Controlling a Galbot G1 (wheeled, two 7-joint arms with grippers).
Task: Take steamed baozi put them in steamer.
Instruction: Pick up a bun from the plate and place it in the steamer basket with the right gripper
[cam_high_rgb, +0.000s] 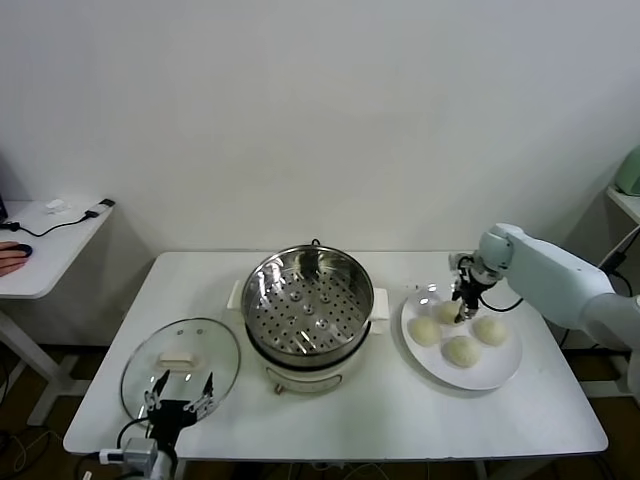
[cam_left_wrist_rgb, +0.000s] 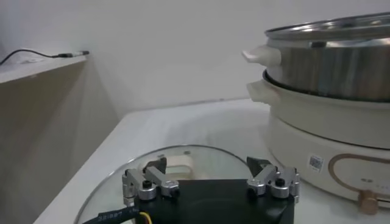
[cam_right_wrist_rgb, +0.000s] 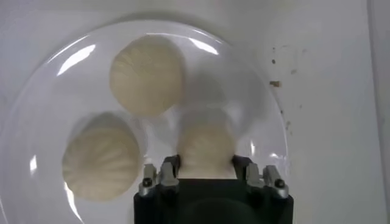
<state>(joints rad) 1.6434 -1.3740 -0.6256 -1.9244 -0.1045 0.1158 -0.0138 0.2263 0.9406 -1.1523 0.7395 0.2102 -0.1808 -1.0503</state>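
On white table (cam_high_rgb: 350, 410), centre: steamer (cam_high_rgb: 307, 310), steel pot on cream electric base, perforated tray bare, uncovered to take buns. Near front-left edge: glass lid (cam_high_rgb: 180, 362), set flat aside to clear the pot. To the right: white plate (cam_high_rgb: 500, 375) bearing four steamed baozi (cam_high_rgb: 461, 350), none yet moved. Over plate's rear: right gripper (cam_right_wrist_rgb: 204, 159), fingers spread around one bun (cam_right_wrist_rgb: 206, 146), apparently not yet closed. Above lid: left gripper (cam_left_wrist_rgb: 211, 182), open, holding nothing, idle.
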